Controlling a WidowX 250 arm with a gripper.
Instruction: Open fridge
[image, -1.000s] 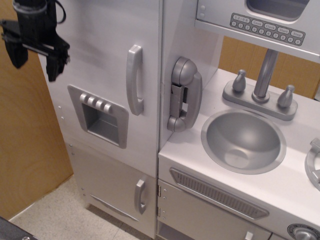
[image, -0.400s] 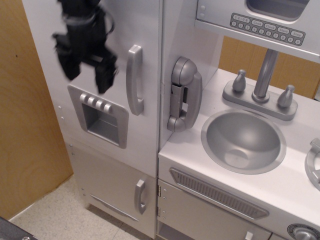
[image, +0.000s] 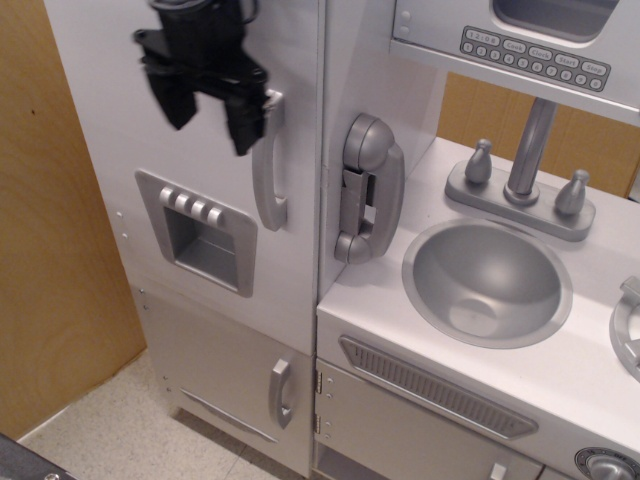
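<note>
The fridge (image: 130, 110) is a tall white cabinet at the left. Its large door is shut and carries a long curved grey handle (image: 268, 175) and a recessed grey four-button dispenser panel (image: 200, 232). My black gripper (image: 212, 118) hangs in front of the door's upper part, just left of the handle's top. Its two fingers (image: 245, 122) point down and stand apart, holding nothing. The right finger overlaps the top of the handle in the view; I cannot tell if it touches.
A smaller door with a short grey handle (image: 281, 392) sits below. A grey toy phone (image: 366, 188) hangs on the cabinet's side. To the right are a sink (image: 487, 282), a faucet (image: 524, 160) and a microwave keypad (image: 535, 57). A wooden panel (image: 50, 250) stands at the left.
My gripper has moved right across the fridge door, from its left edge to just beside the top of the long handle. The door has stayed shut.
</note>
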